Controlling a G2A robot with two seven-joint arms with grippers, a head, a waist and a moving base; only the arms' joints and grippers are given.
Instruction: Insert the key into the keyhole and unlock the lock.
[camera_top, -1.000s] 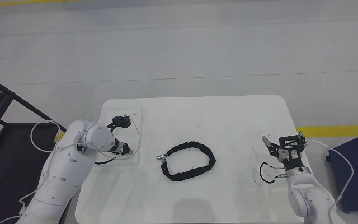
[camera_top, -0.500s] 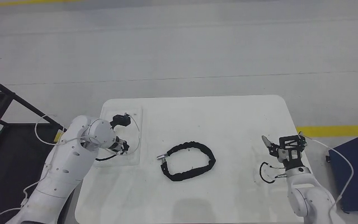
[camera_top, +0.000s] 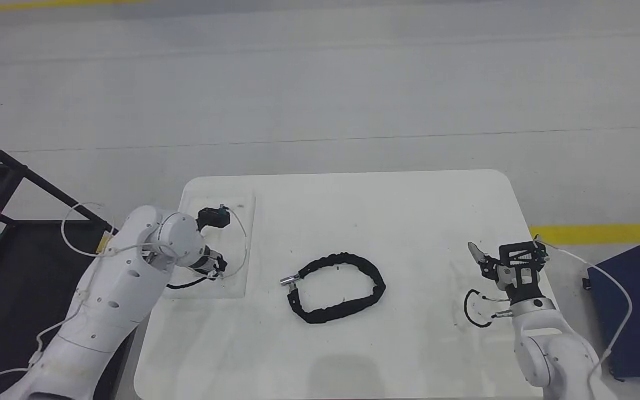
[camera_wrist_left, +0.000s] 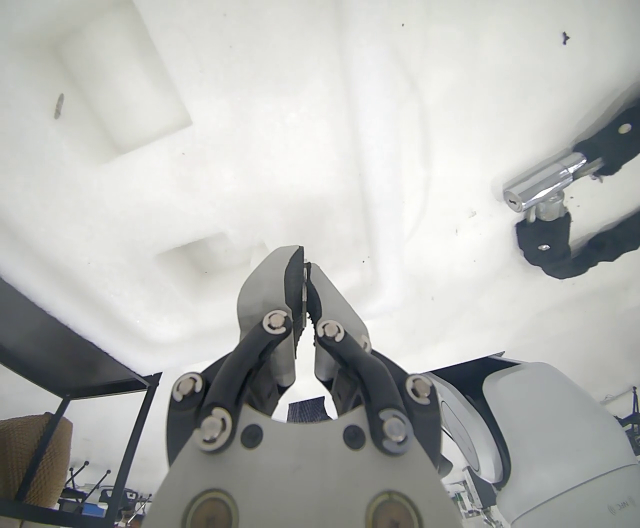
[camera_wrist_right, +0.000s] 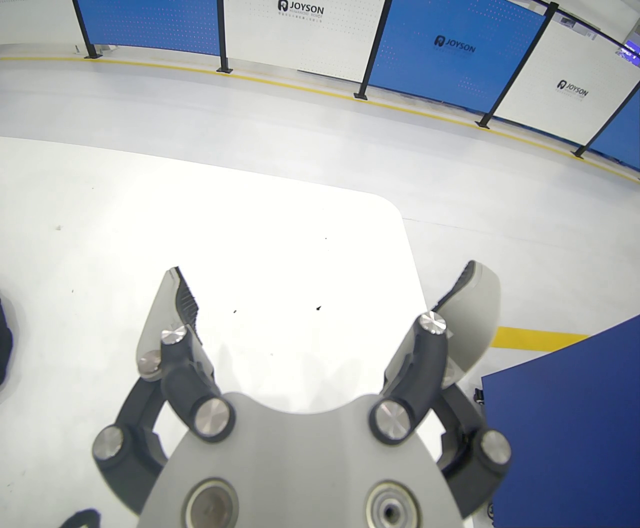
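Holding left pincer (camera_wrist_left: 302, 260) clamped on thin key (camera_wrist_left: 305, 286) over foam tray (camera_wrist_left: 250, 125), left of table (camera_top: 430, 220); small, stiff, slippery, I'd grip its bow. At centre, lock (camera_top: 345, 263): chrome cylinder (camera_wrist_left: 542, 181) rigid, chain (camera_wrist_left: 605, 145) floppy, may shift; right pincer (camera_wrist_right: 322, 277) apart, right edge.

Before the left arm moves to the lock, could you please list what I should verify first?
1. Left gripper jaws shut on a thin metal piece, seemingly the key: ok.
2. Key blade direction: cannot tell.
3. Keyhole of the lock faces the left gripper, uncovered: ok.
4. Key in keyhole: not ok, well apart.
5. Right gripper open, away from the lock: ok.
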